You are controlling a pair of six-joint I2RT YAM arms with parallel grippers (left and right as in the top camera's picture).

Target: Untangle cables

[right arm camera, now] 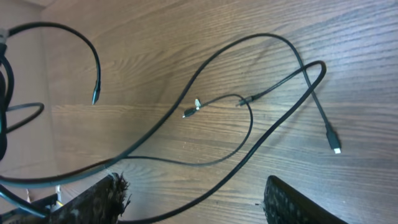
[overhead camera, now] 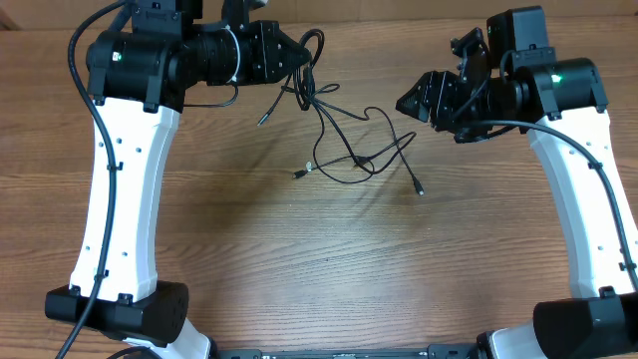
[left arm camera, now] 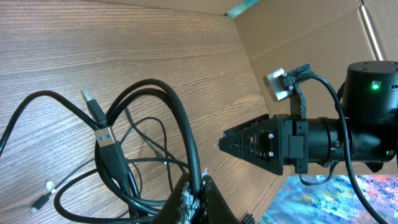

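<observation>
My left gripper [overhead camera: 296,55] sits at the far side of the table [overhead camera: 299,269], fingers clamped together on a bunched loop of the cables [left arm camera: 185,134]. The loop runs straight through the pinch, and a USB plug [left arm camera: 102,134] hangs just beside it. I judge this hold to be an anchor: lifting 1 end lets the other strands fall clear and show their crossings.

To the right of the left gripper and nearer me, the loose cords trail across the wood in overlapping curves. 1 plug tip [overhead camera: 420,191] lies farthest from that gripper.

Further right again is my right gripper [overhead camera: 407,102], fingers wide apart and holding nothing. It points back toward the left gripper. The crossed strands lie below and between its fingers, not touching either, which I judge to be a ready stance for picking 1 strand.
</observation>
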